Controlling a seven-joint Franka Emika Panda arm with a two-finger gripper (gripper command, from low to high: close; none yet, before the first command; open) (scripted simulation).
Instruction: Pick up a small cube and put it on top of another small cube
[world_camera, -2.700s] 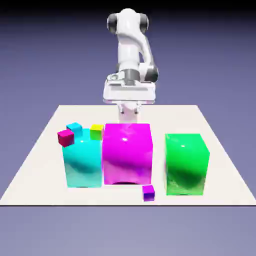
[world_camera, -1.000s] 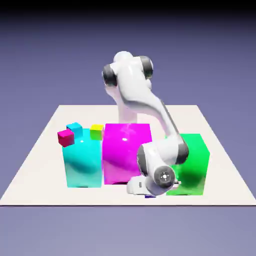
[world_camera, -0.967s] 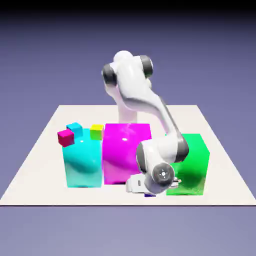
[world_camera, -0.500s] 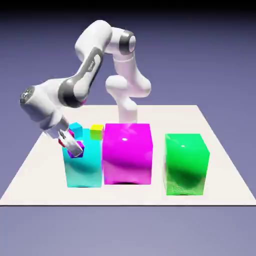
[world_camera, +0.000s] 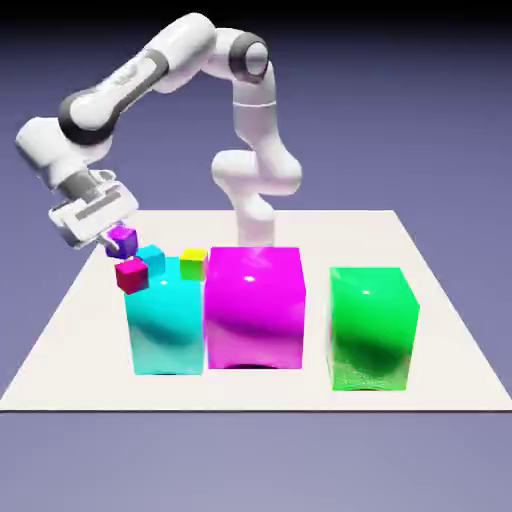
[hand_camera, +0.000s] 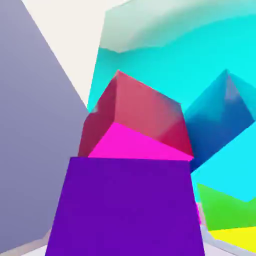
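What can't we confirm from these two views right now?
- Finger tips: in the hand view the purple cube fills the bottom edge and hides them.
- Gripper contact: too small in the exterior view to tell.
- Gap between the purple cube and the crimson cube: unclear in either view.
- Small yellow-green cube: cut off by the hand view's corner.
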